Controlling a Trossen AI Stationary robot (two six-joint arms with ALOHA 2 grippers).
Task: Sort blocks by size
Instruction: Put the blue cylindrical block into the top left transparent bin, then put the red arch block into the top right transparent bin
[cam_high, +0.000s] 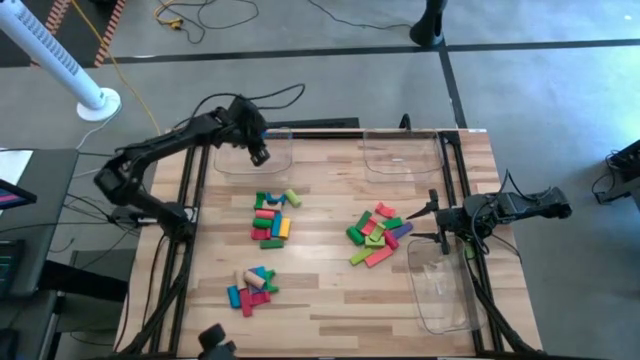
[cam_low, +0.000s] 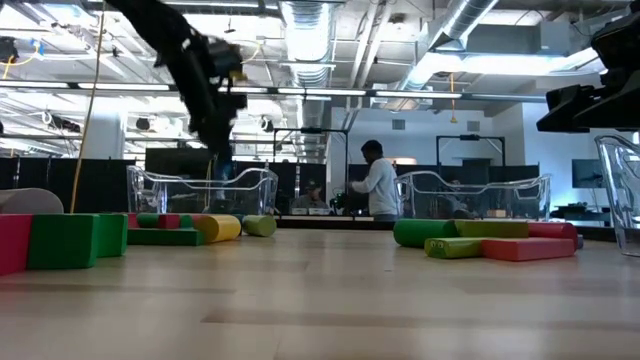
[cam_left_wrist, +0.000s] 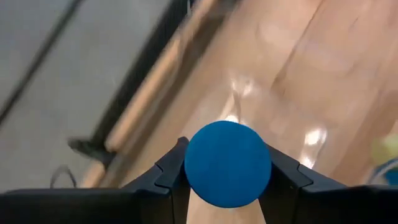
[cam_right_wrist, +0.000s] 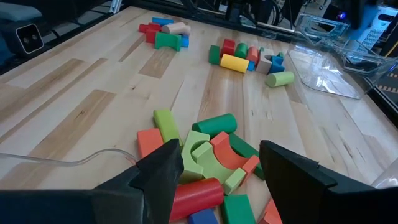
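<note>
So closest to me on the tabletop (cam_high: 330, 310) there's a little heap of blocks (cam_high: 252, 288), red, green, blue and one tan cylinder, just sitting there. A clear tray (cam_high: 445, 295) is lying off toward the right edge.

Mid-table there are two more heaps: one left-centre pile (cam_high: 272, 217) with a yellow piece in it, and a bigger jumble (cam_high: 378, 235) of green, red and orange bits over to the right. The right gripper (cam_high: 437, 222) is hanging just beside that jumble with its fingers (cam_right_wrist: 163, 171) spread wide, nothing between them, pointing right at the green and red pieces.

Further back, the left gripper (cam_high: 259, 153) is up in the air over the far left tray (cam_high: 285, 150), and it's pinching a blue cylinder (cam_left_wrist: 227, 163) end-on between its two fingers. There's another clear tray (cam_high: 402, 152) at the far right of the tabletop. Way behind the table, a person (cam_low: 378, 182) is standing in the room.
</note>
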